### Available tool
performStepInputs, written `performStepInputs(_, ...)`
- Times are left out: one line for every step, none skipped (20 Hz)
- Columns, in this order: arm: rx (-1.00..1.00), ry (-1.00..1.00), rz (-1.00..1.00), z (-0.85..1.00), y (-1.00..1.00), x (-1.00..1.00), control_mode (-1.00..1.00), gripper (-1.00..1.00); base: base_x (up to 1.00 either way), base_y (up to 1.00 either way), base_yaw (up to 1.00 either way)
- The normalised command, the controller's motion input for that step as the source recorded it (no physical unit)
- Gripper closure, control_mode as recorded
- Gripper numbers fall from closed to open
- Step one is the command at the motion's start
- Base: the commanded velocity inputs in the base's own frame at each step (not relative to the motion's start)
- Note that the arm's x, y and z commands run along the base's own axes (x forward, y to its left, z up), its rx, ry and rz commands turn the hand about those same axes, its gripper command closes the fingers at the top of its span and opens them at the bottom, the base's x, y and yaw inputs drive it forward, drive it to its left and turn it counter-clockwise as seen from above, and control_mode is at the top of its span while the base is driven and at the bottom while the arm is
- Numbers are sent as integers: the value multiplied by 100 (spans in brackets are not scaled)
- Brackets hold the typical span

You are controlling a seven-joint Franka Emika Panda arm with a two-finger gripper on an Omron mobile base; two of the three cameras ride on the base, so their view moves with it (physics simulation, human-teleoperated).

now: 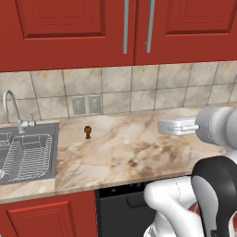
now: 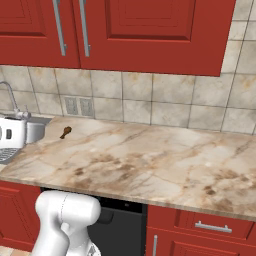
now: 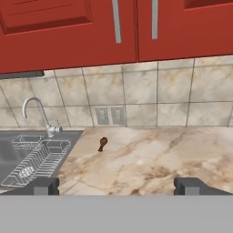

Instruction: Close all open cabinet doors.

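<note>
We're at the look-around step — nothing gripped, claw (image 3: 116, 185) spread wide, tips apart at the bottom of the hand view, hanging above the bench (image 1: 134, 152) and facing the wall. The doors (image 1: 69, 32) sit overhead: two meeting at paired handles (image 1: 125, 28), both looking flush and shut from all three views. In the hand view there's a dark gap under the left door's bottom edge, above the sink (image 3: 32, 154) — could be an open door further left, can't confirm from here.

Next move, as we judge it: drive or swing left to find the open door, then push on its face, not the handle.

Room: the bench is mostly bare — a small brown thing (image 1: 87, 132) near the sink. Faucet (image 1: 13, 111) stands tall; watch it when sweeping left. Door undersides hang low over the backsplash — keep the claw out in front of them.
</note>
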Motion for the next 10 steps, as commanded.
performStepInputs(0,0,0,-6,25,-17,-100,-100,0,0,0)
performStepInputs(0,0,0,-8,27,-23,-100,-100,0,0,0)
performStepInputs(0,0,0,-9,26,-24,-100,-100,0,0,0)
performStepInputs(0,1,0,-8,27,-18,-100,-100,0,0,0)
performStepInputs(0,3,0,-8,28,-12,-100,-100,0,0,0)
performStepInputs(0,3,0,-9,28,-11,-100,-100,0,0,0)
performStepInputs(0,3,0,-9,27,-10,-100,-100,0,0,0)
performStepInputs(0,3,0,-9,25,-10,-100,-100,0,0,0)
performStepInputs(0,3,0,-7,26,-7,-100,-100,0,0,0)
performStepInputs(0,0,0,0,0,0,100,-100,-6,25,0)
